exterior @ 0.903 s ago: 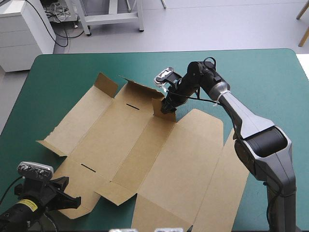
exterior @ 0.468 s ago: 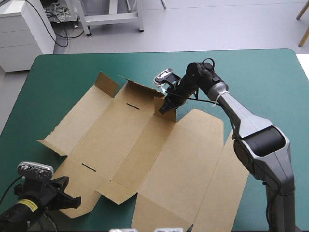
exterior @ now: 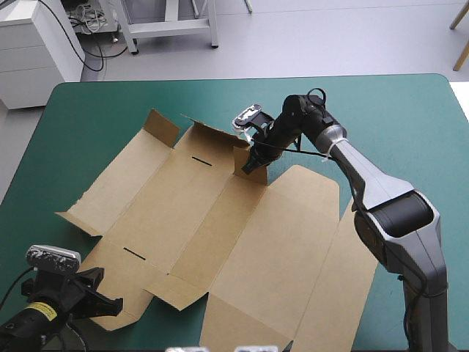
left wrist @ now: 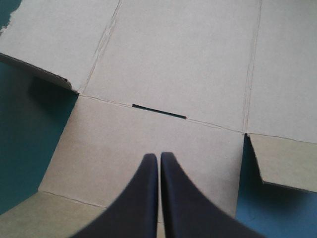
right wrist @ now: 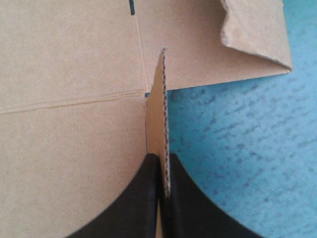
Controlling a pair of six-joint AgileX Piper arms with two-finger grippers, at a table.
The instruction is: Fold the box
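Note:
The brown box (exterior: 220, 227) lies as a cut sheet, mostly flat on the teal-green cover and running diagonally. A small flap (exterior: 242, 157) on its far side stands upright. My right gripper (exterior: 250, 166) is shut on that flap. In the right wrist view the flap's corrugated edge (right wrist: 164, 109) rises from between the closed fingers of the right gripper (right wrist: 161, 159). My left gripper (exterior: 110, 303) hovers at the sheet's near-left corner. Shut and holding nothing, the left gripper (left wrist: 159, 157) points over a panel (left wrist: 148, 144) toward a dark slot (left wrist: 158, 111).
Two more flaps (exterior: 162, 127) (exterior: 210, 133) along the sheet's far edge are tilted up. Bare teal-green cover (exterior: 396, 117) lies to the right of and beyond the box. The right arm reaches across the sheet's right side.
The right gripper's fingers have shut on the small upright flap and shifted slightly. The left arm and the rest of the sheet have not moved.

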